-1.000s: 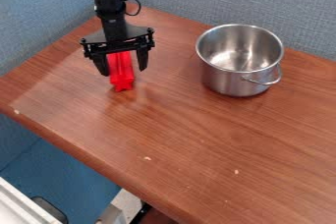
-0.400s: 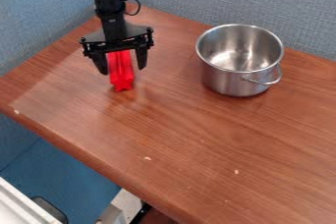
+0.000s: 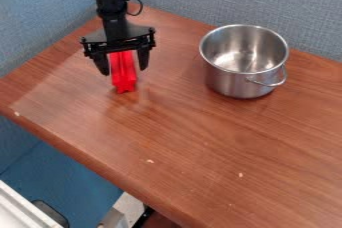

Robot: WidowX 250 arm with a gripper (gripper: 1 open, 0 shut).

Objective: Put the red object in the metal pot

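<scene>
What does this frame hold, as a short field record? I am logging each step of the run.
surface: brown wooden table
target item: bright red narrow plastic block, on the table, left of the pot
container: shiny round stainless-steel pot, upright, empty
end effector: black end effector, pointing down, fingers open on either side of the block
block held: not closed on
block in pot: no

No readable text, label, brand, number or sign appears anywhere (not on the metal pot (image 3: 245, 60), the red object (image 3: 123, 73) or the wooden table (image 3: 201, 142)).
</scene>
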